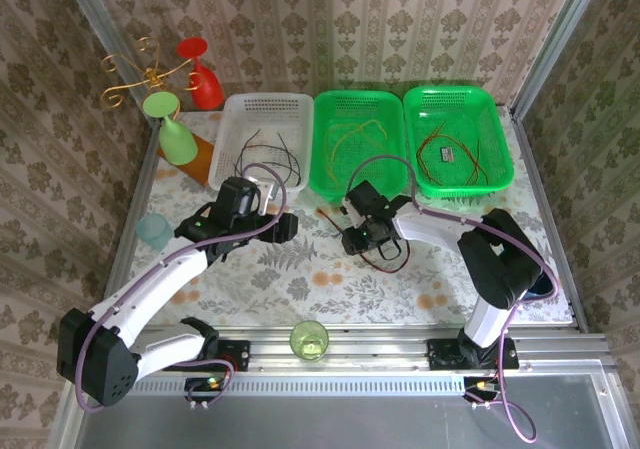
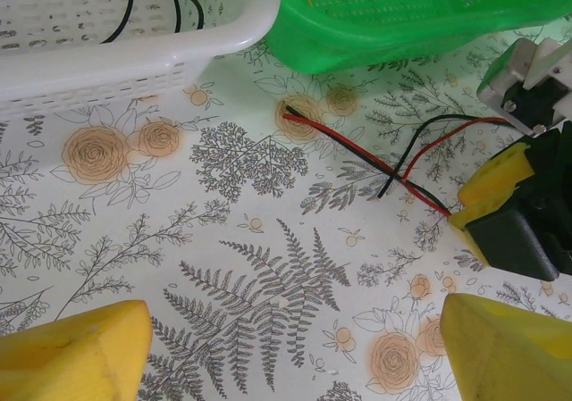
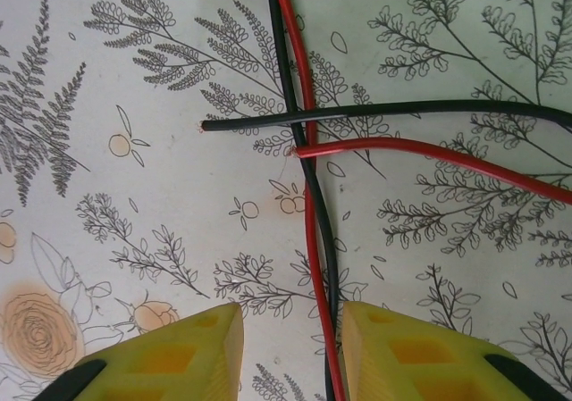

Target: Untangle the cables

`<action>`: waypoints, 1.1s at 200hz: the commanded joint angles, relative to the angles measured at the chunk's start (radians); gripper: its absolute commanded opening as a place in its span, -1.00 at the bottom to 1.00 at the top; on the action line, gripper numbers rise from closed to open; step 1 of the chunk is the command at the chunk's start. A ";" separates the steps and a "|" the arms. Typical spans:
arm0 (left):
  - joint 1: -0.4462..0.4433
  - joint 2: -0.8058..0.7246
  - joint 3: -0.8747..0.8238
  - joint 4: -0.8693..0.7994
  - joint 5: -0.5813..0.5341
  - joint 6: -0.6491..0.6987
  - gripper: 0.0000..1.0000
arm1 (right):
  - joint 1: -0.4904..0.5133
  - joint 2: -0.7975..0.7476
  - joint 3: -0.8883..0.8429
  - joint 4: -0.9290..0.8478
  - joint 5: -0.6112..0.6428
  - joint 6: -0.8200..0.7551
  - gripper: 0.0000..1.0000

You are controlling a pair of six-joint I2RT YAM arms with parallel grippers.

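Note:
A dark red cable (image 3: pixel 309 240) and a black cable (image 3: pixel 323 231) lie crossed on the flowered tablecloth; they are the thin pair (image 1: pixel 388 259) near the table's middle. My right gripper (image 3: pixel 293 356) is open low over them, and both wires run between its yellow fingers, close to the right finger (image 3: pixel 420 356). In the top view the right gripper (image 1: pixel 356 237) points down at the table. My left gripper (image 2: pixel 290 356) is open with nothing between its fingers, a little to the left of the cables (image 2: pixel 375 155). From above, the left gripper (image 1: pixel 287 227) sits beside the white basket.
A white basket (image 1: pixel 232 119) holds black wires. The middle green basket (image 1: pixel 325 139) holds yellow wires and the right green basket (image 1: pixel 500 134) brown ones. An upturned green glass (image 1: pixel 175 134), a red glass (image 1: pixel 203 74), a teal cup (image 1: pixel 155 231) and a green cup (image 1: pixel 309 340) stand around.

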 commanded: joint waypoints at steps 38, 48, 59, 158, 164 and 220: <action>-0.005 -0.001 0.016 -0.027 -0.010 -0.005 0.70 | 0.032 0.035 0.000 -0.040 0.084 -0.067 -0.36; -0.005 0.001 0.021 -0.030 -0.010 -0.001 0.70 | 0.032 0.032 -0.009 -0.031 0.085 -0.071 -0.36; -0.005 0.003 0.023 -0.032 -0.010 -0.001 0.70 | 0.034 0.036 -0.015 -0.030 0.093 -0.072 -0.37; -0.003 0.019 0.048 -0.029 -0.001 -0.004 0.71 | 0.065 0.039 -0.036 -0.039 0.128 -0.115 -0.79; -0.003 0.019 0.051 -0.029 0.001 -0.004 0.71 | 0.066 0.023 -0.040 -0.040 0.123 -0.121 -0.84; 0.010 0.016 0.076 -0.013 0.048 -0.022 0.71 | 0.060 -0.195 -0.124 -0.002 -0.060 -0.153 -1.00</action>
